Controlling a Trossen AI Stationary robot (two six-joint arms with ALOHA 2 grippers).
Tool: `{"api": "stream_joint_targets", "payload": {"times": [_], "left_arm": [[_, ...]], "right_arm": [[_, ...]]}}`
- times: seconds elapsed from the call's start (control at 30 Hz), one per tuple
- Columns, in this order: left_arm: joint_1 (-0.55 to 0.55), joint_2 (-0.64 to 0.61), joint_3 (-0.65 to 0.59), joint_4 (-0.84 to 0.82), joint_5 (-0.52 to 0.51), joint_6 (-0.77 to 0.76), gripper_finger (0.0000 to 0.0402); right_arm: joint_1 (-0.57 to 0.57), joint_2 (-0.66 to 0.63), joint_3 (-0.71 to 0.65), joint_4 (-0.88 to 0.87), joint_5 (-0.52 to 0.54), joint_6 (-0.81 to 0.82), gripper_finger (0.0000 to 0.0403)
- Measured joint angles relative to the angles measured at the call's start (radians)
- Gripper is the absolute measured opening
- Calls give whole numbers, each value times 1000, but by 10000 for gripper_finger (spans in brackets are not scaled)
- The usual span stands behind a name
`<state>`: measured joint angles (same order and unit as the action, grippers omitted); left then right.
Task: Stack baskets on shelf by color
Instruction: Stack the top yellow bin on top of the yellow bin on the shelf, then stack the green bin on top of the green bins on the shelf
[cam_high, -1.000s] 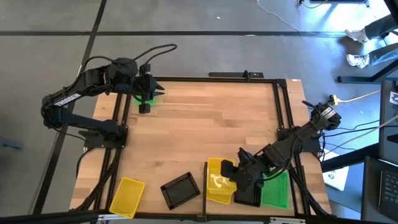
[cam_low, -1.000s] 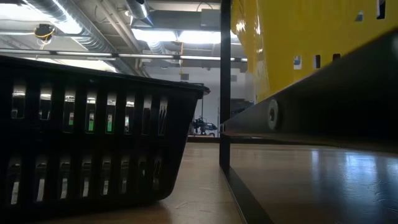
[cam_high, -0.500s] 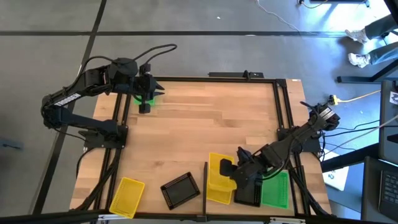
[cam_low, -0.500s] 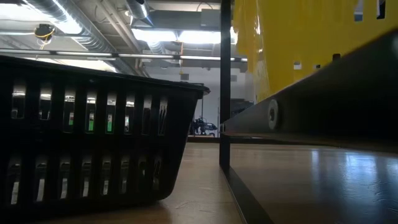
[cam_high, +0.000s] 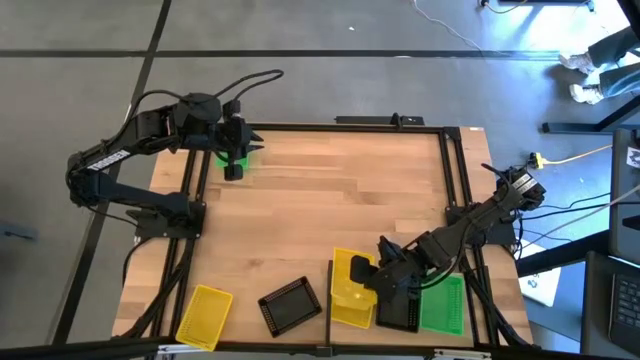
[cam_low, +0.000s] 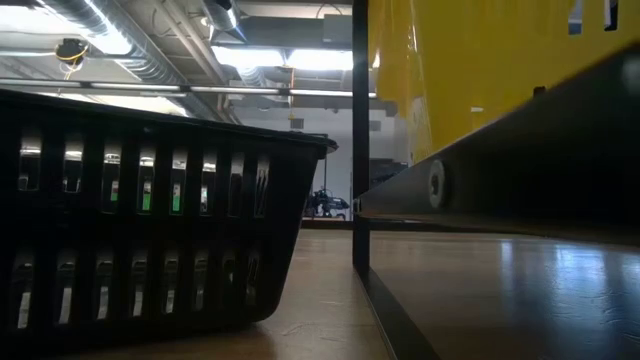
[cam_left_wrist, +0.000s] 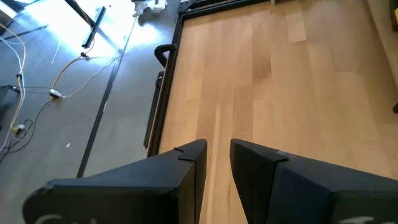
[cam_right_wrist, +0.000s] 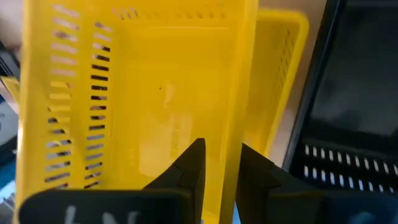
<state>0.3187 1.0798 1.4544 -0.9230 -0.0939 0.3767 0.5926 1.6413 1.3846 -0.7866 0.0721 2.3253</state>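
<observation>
Our right gripper (cam_high: 366, 279) is clamped on the rim of a yellow basket (cam_high: 349, 275), held just above the yellow basket (cam_right_wrist: 283, 74) already on the shelf (cam_low: 500, 290), long sides almost aligned.

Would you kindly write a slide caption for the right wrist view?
Right gripper pinches the wall of a yellow basket, above another yellow basket, beside a black basket.

No lettering, label, brand, number or sign reads clearly in any view. Pale marks sit on the near dark housing at 7 o'clock in the right wrist view, too blurred to make out.
</observation>
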Motion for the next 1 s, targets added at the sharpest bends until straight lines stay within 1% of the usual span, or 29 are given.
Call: {"api": "stream_joint_targets", "payload": {"times": [0.13, 0.5, 0.67, 0.73, 0.87, 1.0], "left_arm": [[0, 0, 0, 0, 0, 0, 64], [0, 0, 0, 0, 0, 0, 64], [0, 0, 0, 0, 0, 0, 64], [0, 0, 0, 0, 0, 0, 64], [0, 0, 0, 0, 0, 0, 64], [0, 0, 0, 0, -1, 0, 64]], "right_arm": [[0, 0, 0, 7, -68, 0, 67], [1, 0, 0, 7, -76, -2, 67], [6, 0, 16, 2, -141, -4, 67], [6, -1, 33, -27, -138, -4, 67], [6, -2, 42, -48, -62, -8, 67], [6, -2, 42, -46, -55, -30, 67]]}}
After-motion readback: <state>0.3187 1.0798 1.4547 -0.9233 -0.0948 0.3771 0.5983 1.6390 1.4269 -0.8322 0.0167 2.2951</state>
